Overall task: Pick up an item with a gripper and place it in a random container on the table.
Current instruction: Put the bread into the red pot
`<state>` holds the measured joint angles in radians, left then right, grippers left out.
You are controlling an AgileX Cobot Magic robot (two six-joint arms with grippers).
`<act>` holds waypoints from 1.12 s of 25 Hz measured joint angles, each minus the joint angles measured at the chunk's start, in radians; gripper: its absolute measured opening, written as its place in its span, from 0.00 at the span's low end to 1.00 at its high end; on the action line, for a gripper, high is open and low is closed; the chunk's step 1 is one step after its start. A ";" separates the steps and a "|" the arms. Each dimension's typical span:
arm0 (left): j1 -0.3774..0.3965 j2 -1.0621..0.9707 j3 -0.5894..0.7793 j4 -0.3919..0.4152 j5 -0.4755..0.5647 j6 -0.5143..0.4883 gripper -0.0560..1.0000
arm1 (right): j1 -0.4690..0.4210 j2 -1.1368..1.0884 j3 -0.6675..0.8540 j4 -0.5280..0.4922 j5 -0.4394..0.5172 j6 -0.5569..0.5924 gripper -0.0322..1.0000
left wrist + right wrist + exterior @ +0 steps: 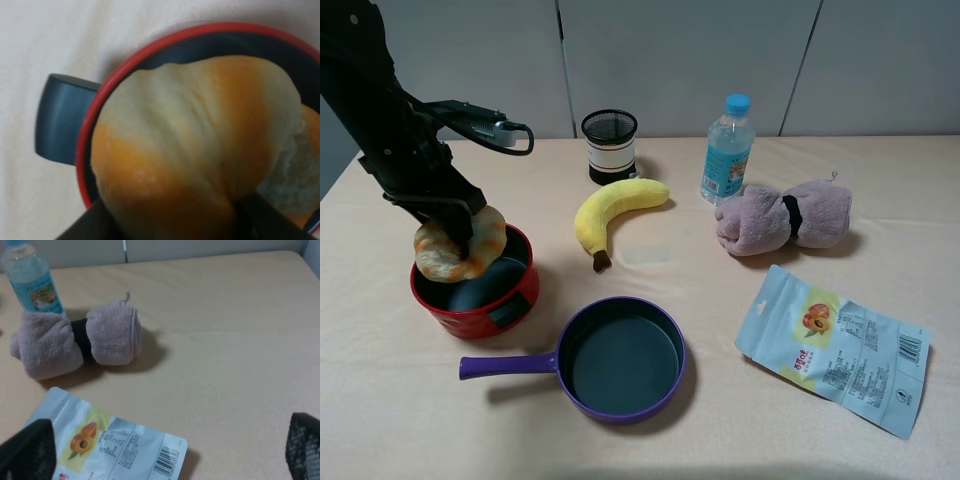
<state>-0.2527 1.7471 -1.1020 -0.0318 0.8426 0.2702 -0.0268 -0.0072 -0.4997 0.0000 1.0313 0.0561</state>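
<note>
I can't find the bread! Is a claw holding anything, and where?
The left claw grips the croissant toy around its middle, over the red pot. The right claw holds nothing.

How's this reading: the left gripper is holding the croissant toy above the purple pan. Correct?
Wrong container. The left gripper is holding the croissant toy above the red pot, not the purple pan; the exterior high view shows it.

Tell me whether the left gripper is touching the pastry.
Touching. In the left wrist view the left gripper presses its jaws into both sides of the pastry, over the pot.
</note>
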 joint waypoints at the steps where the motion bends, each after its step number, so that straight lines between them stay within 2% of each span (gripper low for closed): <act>1: 0.000 0.000 0.010 -0.002 -0.009 0.000 0.44 | 0.000 0.000 0.000 0.000 0.000 0.000 0.70; 7: 0.000 0.000 0.059 -0.017 -0.065 0.000 0.44 | 0.000 0.000 0.000 0.000 0.000 0.000 0.70; 16: 0.000 0.000 0.064 -0.021 -0.071 0.000 0.45 | 0.000 0.000 0.000 0.000 0.000 0.000 0.70; 18: 0.000 0.000 0.064 -0.021 -0.072 0.000 0.53 | 0.000 0.000 0.000 0.000 0.000 0.000 0.70; 21: 0.000 0.000 0.064 -0.021 -0.073 0.000 0.71 | 0.000 0.000 0.000 0.000 0.000 0.000 0.70; 23: 0.000 0.000 0.064 -0.021 -0.084 0.000 0.91 | 0.000 0.000 0.000 0.000 0.000 0.000 0.70; 25: 0.000 0.000 0.064 -0.028 -0.087 0.000 0.96 | 0.000 0.000 0.000 0.000 0.000 0.000 0.70; 28: 0.000 0.000 0.064 -0.042 -0.087 0.000 0.98 | 0.000 0.000 0.000 0.000 0.000 0.000 0.70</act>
<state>-0.2527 1.7471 -1.0383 -0.0737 0.7557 0.2702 -0.0268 -0.0072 -0.4997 0.0000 1.0313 0.0561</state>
